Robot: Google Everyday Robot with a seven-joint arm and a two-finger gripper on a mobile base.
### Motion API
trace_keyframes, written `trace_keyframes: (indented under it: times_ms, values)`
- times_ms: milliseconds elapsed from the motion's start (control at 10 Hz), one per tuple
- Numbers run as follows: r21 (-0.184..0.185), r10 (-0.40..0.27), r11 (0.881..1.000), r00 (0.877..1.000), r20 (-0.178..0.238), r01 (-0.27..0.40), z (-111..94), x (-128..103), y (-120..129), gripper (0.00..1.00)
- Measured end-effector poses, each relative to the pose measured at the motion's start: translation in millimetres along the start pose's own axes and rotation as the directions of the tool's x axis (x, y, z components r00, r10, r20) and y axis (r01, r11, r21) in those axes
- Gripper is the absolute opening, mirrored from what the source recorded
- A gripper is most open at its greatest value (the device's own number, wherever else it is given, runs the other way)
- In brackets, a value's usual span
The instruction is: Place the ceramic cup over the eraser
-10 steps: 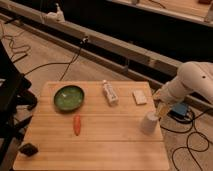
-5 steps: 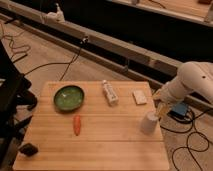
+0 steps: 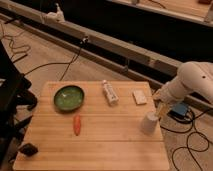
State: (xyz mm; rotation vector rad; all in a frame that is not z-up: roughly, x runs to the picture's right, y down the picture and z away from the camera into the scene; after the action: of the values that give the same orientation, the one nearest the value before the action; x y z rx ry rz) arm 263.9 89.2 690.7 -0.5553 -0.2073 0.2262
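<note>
Nothing has shifted: my fingers [image 3: 161, 109] stay spread wide, empty, beside the cup [image 3: 149, 123] at the counter's [image 3: 100, 150] right edge; eraser [image 3: 28, 149] untouched.

hand [image 3: 159, 111]: beside ceramic cup [image 3: 148, 123], right edge | toward eraser [image 3: 28, 149] (front-left corner): bare board [image 3: 115, 147], carrot [image 3: 77, 125] nearby

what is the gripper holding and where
Nothing: the gripper sits higher than the top edge of the cup, part open and empty.
</note>
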Motion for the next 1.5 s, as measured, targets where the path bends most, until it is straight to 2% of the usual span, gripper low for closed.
trace_keyframes:
  times_ms: [1100, 1300, 1500]
  values:
    - [0.001, 0.001, 1.0, 1.0, 0.001, -0.001, -0.5, -0.2, -0.5, 0.65]
    - [0.005, -0.017, 1.0, 1.0, 0.014, 0.017, -1.8, -5.0, -0.7, 0.65]
    - [-0.012, -0.037, 0.999, 0.999, 0.031, 0.038, 4.5, -5.2, 7.3, 0.65]
